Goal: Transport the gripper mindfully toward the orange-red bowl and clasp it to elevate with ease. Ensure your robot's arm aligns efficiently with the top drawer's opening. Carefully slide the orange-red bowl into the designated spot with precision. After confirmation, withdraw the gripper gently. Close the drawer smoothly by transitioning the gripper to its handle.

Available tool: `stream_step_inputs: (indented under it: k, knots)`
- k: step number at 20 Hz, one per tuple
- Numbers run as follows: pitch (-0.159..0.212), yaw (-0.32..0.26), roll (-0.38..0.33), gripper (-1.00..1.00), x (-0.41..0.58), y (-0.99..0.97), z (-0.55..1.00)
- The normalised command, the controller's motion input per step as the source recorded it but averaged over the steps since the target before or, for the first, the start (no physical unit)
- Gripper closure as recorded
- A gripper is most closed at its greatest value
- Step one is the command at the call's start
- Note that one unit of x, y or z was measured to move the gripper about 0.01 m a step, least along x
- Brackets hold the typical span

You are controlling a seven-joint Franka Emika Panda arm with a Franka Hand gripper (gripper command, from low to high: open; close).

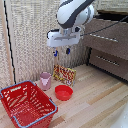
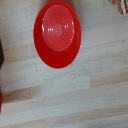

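While the white robot's arm (image 1: 74,12) reaches in from the top of the exterior view, its pincer (image 1: 61,52) hangs in the air well above the wooden tabletop (image 1: 95,100), fingers pointing down. The two dark blue-tipped fingers (image 1: 55,53) stand spread apart with a clear gap between them, and they pinch nothing.

The orange-red bowl (image 1: 63,92) sits upright on the tabletop, roughly below the pincer and well apart from it. In the wrist view the orange-red bowl (image 2: 57,32) shows its round glossy inside with a small ring at the centre, resting alone on the pale planks.

Just behind the bowl, a colourful snack packet (image 1: 64,74) leans against the light woven wall. A small pink cup (image 1: 45,80) stands near the packet, on the exterior view's left of the bowl. A large red mesh basket with a blue rim (image 1: 25,103) fills the lower corner on the exterior view's left, near the bowl but not touching it.

On the exterior view's right stands a dark brown dresser. Its top drawer (image 1: 112,36) carries a slim silver handle (image 1: 101,37), and a lower drawer (image 1: 109,62) shows a similar bar. Whether the top drawer is pulled out I cannot tell.
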Motion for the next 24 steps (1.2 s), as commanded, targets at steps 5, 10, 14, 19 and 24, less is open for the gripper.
stream_step_inputs:
  k: [5,10,14,19,24]
  knots:
    - [0.000,0.000,-0.006,-1.00,-0.371,-0.01,-0.37]
    - [0.001,0.000,-0.007,-1.00,-0.389,0.00,-0.38]
    - [0.007,0.000,-0.023,-1.00,-0.264,0.00,-0.45]
    - [0.035,0.000,-0.039,-1.00,-0.161,-0.02,-0.52]
    - [0.052,-0.003,-0.030,-1.00,-0.145,-0.01,-0.50]
